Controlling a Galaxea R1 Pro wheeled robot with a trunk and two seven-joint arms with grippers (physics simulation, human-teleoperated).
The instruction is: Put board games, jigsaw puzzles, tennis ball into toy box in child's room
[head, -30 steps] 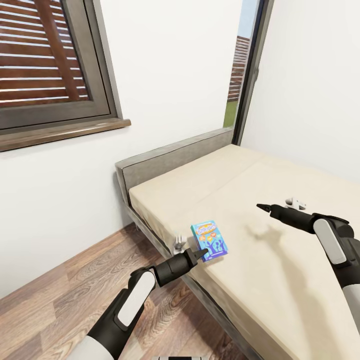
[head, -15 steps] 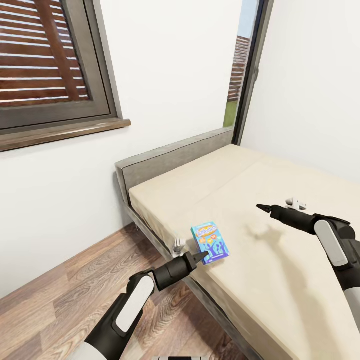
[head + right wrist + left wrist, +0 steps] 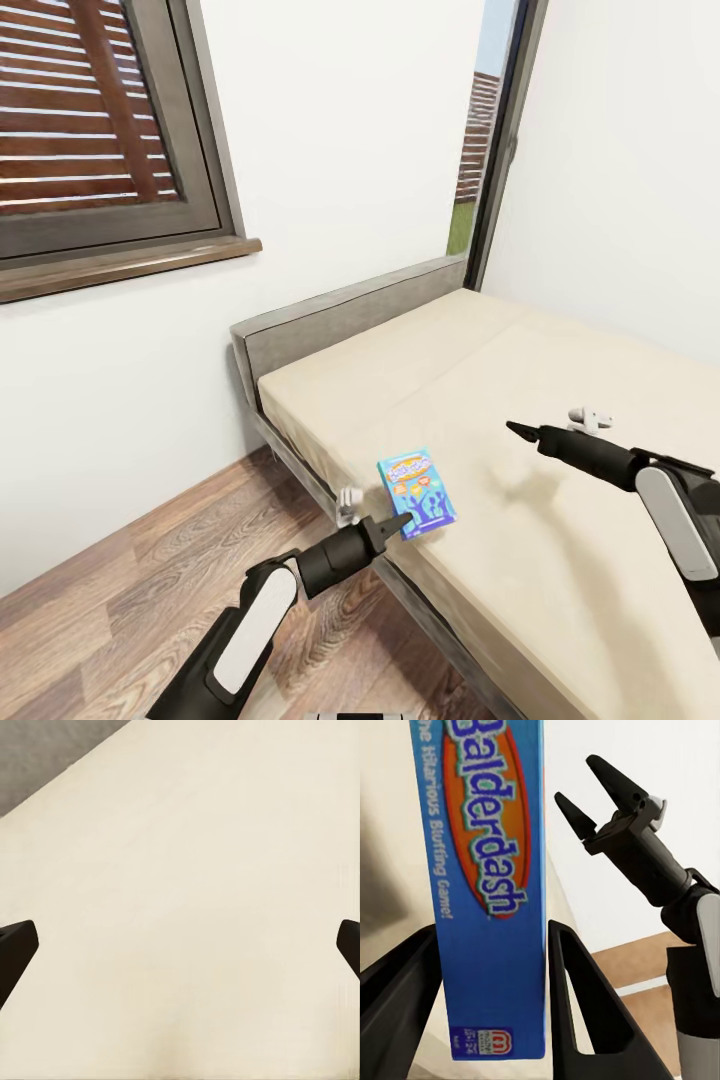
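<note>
Blue board game (image 3: 417, 480), seen from the head camera at about 6 o'clock of centre, partway along the left side of the bed (image 3: 560, 400) by its edge. In the left wrist view we read on the board game (image 3: 484, 870) the title "Balderdash" in blue letters on an orange oval, with "The Hilarious Bluffing Game!" beside it and a small maker's mark at one corner, too small to read. The left gripper (image 3: 400, 522) pinches the box: in the wrist view we see its two black fingers (image 3: 585, 1012) set against either side of the box. We cannot tell whether the box touches the beige mattress or is clear of it. The right gripper (image 3: 512, 428) hovers over the mattress at about 3 o'clock of the box, well apart from it; its fingertips (image 3: 16, 949) stand spread wide over bare beige cloth. At 11 o'clock we note the grey headboard (image 3: 340, 315), beyond it the white wall and a window (image 3: 100, 130) with brown slats; wood plank floor (image 3: 130, 580) lies at 9 o'clock.
</note>
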